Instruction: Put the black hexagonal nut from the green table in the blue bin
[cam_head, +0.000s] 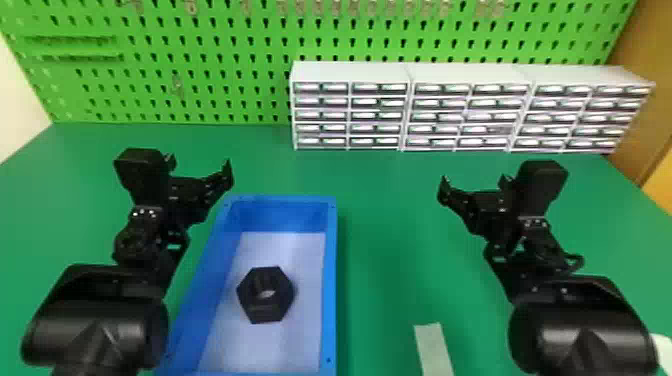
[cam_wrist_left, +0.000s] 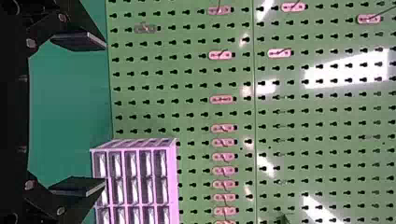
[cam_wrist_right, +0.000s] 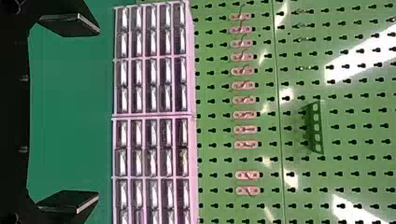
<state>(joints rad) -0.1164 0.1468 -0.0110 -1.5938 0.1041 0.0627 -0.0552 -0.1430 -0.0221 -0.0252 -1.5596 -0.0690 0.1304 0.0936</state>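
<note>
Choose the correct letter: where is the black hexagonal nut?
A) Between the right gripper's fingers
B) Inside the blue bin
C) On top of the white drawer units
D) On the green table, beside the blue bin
B: the black hexagonal nut rests on the pale floor of the blue bin, with the bin's walls around it.

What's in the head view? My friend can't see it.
A black hexagonal nut lies in a blue rectangular bin on a green table. The robot's black left tool and black right tool hang open; white drawer cabinets stand behind.

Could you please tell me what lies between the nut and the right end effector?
The blue bin's right wall, then green table, as the head view shows.
</note>
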